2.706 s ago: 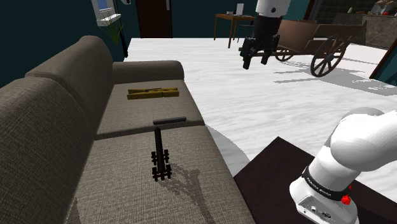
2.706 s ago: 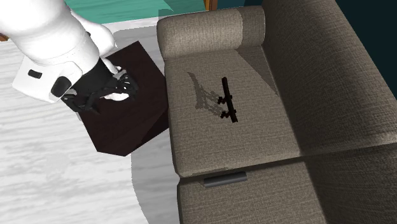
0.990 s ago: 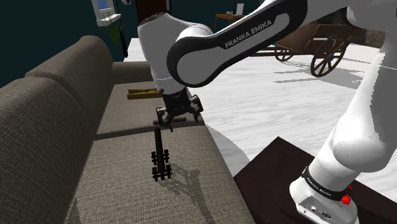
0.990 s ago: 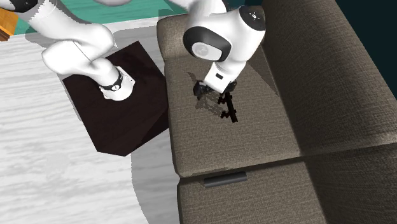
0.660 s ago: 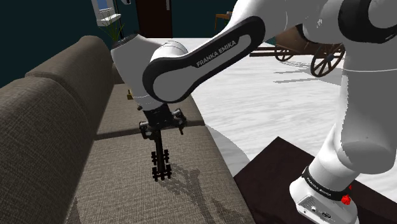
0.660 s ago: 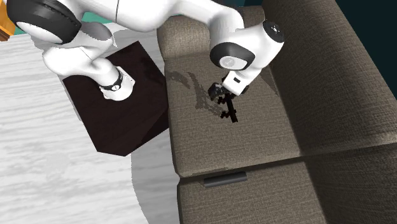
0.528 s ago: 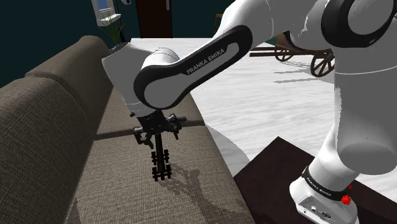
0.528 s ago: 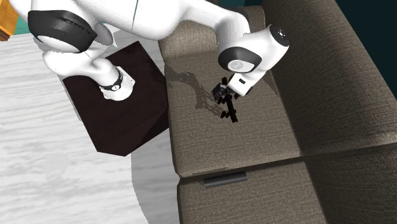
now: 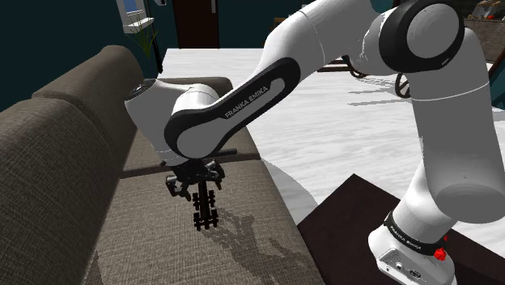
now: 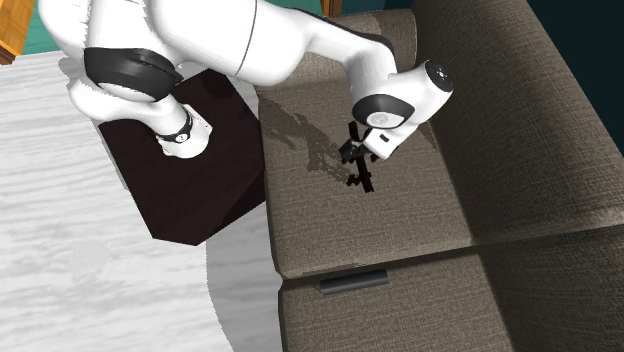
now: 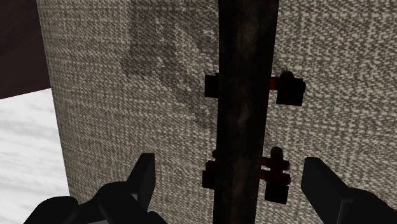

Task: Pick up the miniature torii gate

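Small black gate (image 9: 205,210), slim, standing on the seat cushion at lower centre of the shoulder view; long dark top beam in the wrist view (image 11: 247,108). Gripper (image 11: 230,170) just above it, fingers spread wide either side of the beam, touching nothing, holding nothing. Likely best handling: lower straight, keep beam centred, close across its narrow width, lift gently to avoid tipping. Grey-brown woven sofa (image 9: 162,251) beneath. Dark box (image 10: 190,205) beside the sofa, on a white floor (image 9: 324,121). Dark door (image 9: 194,24) at top centre.
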